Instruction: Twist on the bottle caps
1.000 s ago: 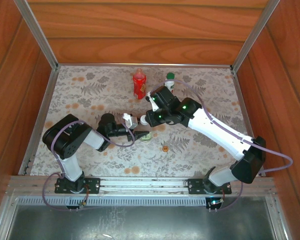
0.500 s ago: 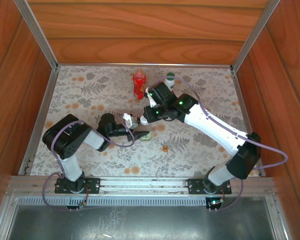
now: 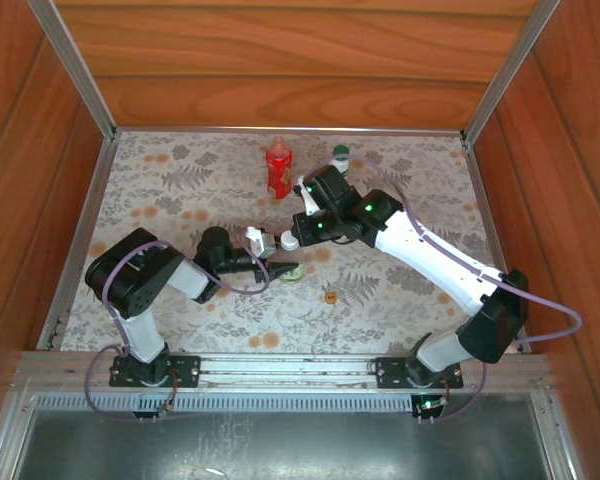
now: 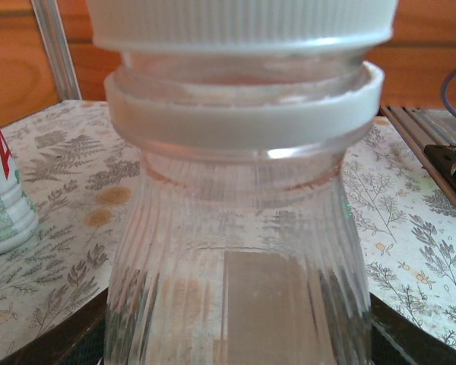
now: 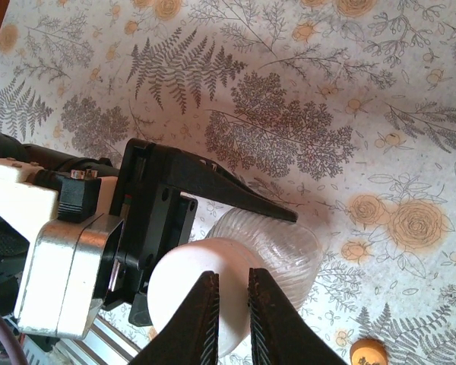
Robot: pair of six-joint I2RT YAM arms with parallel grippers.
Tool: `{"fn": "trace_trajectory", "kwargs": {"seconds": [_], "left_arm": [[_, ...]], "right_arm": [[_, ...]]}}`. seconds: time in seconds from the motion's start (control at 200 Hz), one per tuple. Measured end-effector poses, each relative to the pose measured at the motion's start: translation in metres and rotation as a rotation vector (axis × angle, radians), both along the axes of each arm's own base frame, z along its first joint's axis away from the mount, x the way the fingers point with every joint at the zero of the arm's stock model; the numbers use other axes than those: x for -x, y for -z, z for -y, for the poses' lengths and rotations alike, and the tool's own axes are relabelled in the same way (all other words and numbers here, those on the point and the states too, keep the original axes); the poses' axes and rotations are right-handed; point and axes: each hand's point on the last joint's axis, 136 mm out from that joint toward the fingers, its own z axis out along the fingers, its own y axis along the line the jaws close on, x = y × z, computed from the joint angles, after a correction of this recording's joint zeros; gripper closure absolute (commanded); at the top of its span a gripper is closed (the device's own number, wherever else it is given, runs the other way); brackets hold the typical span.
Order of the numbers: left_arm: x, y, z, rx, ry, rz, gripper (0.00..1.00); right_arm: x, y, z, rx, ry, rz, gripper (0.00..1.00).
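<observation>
Right wrist view looks straight down on the white cap (image 5: 178,293) sitting atop the clear bottle (image 5: 277,243). The bottle stands upright on the worktop (image 5: 304,91), its long axis rising directly towards the right gripper (image 5: 232,275), whose jaws are drawn to a narrow slit just above the cap and hold nothing. The left gripper (image 3: 283,270) lies low and level, jaws clamped on the bottle's ribbed body, while the right arm reaches across with its wrist bent downward, so it seems the one placed to turn the cap.
</observation>
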Motion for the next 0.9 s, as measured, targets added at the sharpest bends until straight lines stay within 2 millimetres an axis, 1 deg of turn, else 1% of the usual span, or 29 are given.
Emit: {"fn": "trace_trajectory", "kwargs": {"seconds": [0.215,0.305,0.39,0.585,0.685,0.765,0.899], "left_arm": [[0.000,0.000,0.000,0.000,0.000,0.000,0.41],[0.000,0.000,0.000,0.001,0.000,0.001,0.41],[0.000,0.000,0.000,0.000,0.000,0.001,0.41],[0.000,0.000,0.000,0.001,0.000,0.002,0.41],[0.000,0.000,0.000,0.001,0.000,0.002,0.41],[0.000,0.000,0.000,0.001,0.000,0.002,0.41],[0.000,0.000,0.000,0.001,0.000,0.002,0.41]], "right_arm": [[0.008,0.000,0.005,0.007,-0.002,-0.026,0.84],[0.010,0.000,0.007,0.015,-0.003,-0.035,0.79],[0.011,0.001,0.009,0.022,-0.001,-0.038,0.78],[0.005,-0.002,0.013,0.025,0.013,-0.039,0.78],[-0.003,-0.004,0.010,0.024,0.015,-0.034,0.79],[-0.008,-0.002,0.008,0.027,0.015,-0.037,0.80],[-0.008,-0.001,0.006,0.017,0.007,-0.048,0.81]]}}
